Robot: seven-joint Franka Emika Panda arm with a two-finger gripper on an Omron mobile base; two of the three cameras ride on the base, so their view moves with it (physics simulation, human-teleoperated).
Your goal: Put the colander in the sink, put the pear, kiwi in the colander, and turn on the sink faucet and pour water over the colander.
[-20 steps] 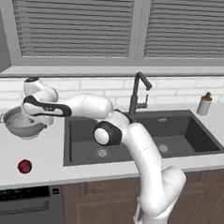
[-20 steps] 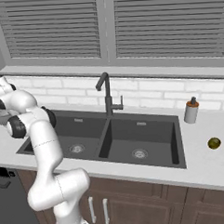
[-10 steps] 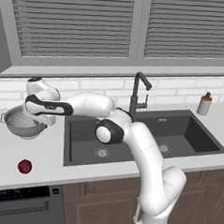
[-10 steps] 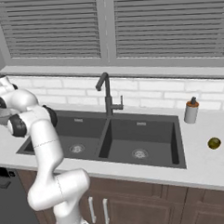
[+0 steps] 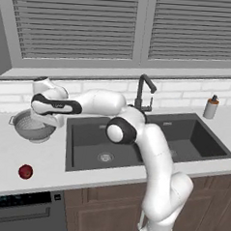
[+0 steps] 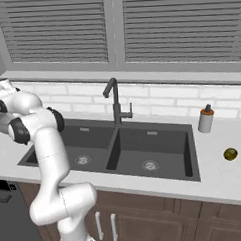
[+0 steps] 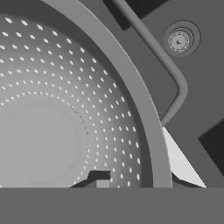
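At the colander [image 5: 33,127] rim, left of the sink [image 5: 150,139] on the tabletop [image 5: 18,155], the jaws are clamped on its wall, one fingertip [image 7: 99,178] seen inside. So it's barely started: the colander's only moved a little toward the sink. Pear [image 5: 25,171] waits nearby, kiwi [image 6: 230,154] way off right, faucet [image 5: 143,92] dry. Nothing's blocking, soap bottle [image 5: 211,107] is well clear.

Silvery-grey colander [image 7: 65,109], dotted all over with rows of pale holes, its rim a flat mid grey; dark grey sink [image 5: 150,139] beside the hand, with 2 round metal drains; dark red pear [image 5: 25,171] on the white counter [image 5: 9,149]; olive-yellow kiwi [image 6: 230,154]; dark grey faucet [image 5: 144,92]; white brick-patterned wall tiles [image 5: 186,90]
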